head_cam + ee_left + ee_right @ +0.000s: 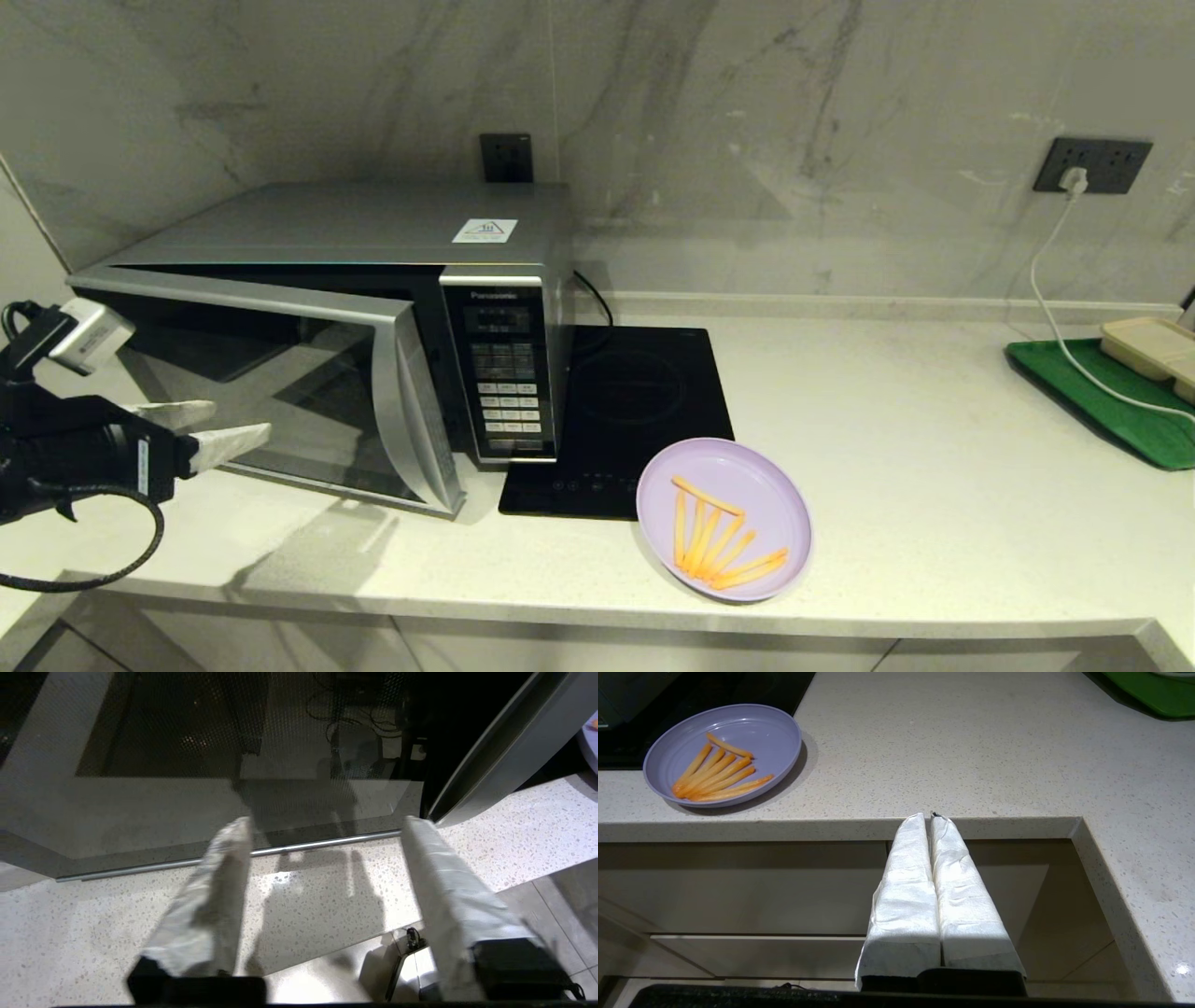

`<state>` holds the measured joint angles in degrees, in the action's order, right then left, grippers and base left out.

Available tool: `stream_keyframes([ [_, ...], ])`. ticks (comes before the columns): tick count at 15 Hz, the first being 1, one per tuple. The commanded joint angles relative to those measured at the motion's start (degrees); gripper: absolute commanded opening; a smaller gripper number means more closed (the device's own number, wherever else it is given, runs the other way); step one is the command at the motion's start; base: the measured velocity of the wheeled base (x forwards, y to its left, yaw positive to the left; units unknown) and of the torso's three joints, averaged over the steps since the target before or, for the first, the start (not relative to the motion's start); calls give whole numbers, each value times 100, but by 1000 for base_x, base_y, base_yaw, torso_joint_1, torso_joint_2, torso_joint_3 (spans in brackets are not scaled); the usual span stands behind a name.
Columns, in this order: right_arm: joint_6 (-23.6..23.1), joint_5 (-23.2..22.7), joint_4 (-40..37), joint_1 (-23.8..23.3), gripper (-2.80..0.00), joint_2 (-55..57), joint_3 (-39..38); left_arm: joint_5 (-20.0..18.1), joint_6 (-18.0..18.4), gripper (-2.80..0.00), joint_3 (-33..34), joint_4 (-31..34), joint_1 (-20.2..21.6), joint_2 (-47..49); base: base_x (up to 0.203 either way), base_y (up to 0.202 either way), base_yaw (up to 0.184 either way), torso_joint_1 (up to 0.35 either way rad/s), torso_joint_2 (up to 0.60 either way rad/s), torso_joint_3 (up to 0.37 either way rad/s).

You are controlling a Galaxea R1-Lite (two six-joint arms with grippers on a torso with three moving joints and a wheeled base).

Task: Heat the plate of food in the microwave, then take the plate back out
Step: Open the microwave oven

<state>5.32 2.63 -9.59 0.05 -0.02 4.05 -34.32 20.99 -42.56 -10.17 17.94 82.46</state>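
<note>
1. The microwave (355,280) stands at the back left of the pale speckled surface (934,485), against the marble wall. Its dark glass door (280,392) hangs partly open, with its free edge swung out toward the front of the surface.
2. The left gripper (213,429) is at the left edge of the head view, level with the lower part of the door and pointing toward the glass. Its jaws stand apart with nothing between them. The left wrist view shows the left gripper (327,826) with its white-wrapped fingers (219,877) close to the lower edge of the door; whether they touch it cannot be told.
3. The plate of food (724,519) sits on the surface near the front edge, to the right of the microwave. It is a lilac plate with a few orange fries lying on it. Its rear rim overlaps the front right corner of a flat black cooktop (635,411), which lies just beside the microwave.
4. The right gripper (930,817) does not show in the head view. Its own wrist view shows it below the front edge of the surface, before the cabinet fronts, with its jaws pressed together and empty. The plate lies well apart from it.
5. At the far right of the surface a green tray (1111,411) carries a beige container (1153,347). A white cable (1050,308) runs from a wall socket (1092,165) down across the tray.
</note>
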Motion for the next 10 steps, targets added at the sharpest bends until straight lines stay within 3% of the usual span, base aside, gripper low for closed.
stream_keyframes([
  [1,5,0,-7,4,-280,2,0,-35,-6,-280,-154,114,-5,-164,0,0,0,0,0,0],
  [4,5,0,-7,4,-280,2,0,-58,-402,-280,-1210,1054,-136,-364,0,0,0,0,0,0],
  [7,5,0,-7,4,-280,2,0,18,-1171,-280,-3113,2619,-620,-359,0,0,0,0,0,0],
  [8,5,0,-7,4,-280,2,0,158,-1363,-280,-3747,3245,-853,-243,0,0,0,0,0,0],
  [10,5,0,-7,4,-280,2,0,823,-1640,-280,-4509,4188,-1566,177,0,0,0,0,0,0],
])
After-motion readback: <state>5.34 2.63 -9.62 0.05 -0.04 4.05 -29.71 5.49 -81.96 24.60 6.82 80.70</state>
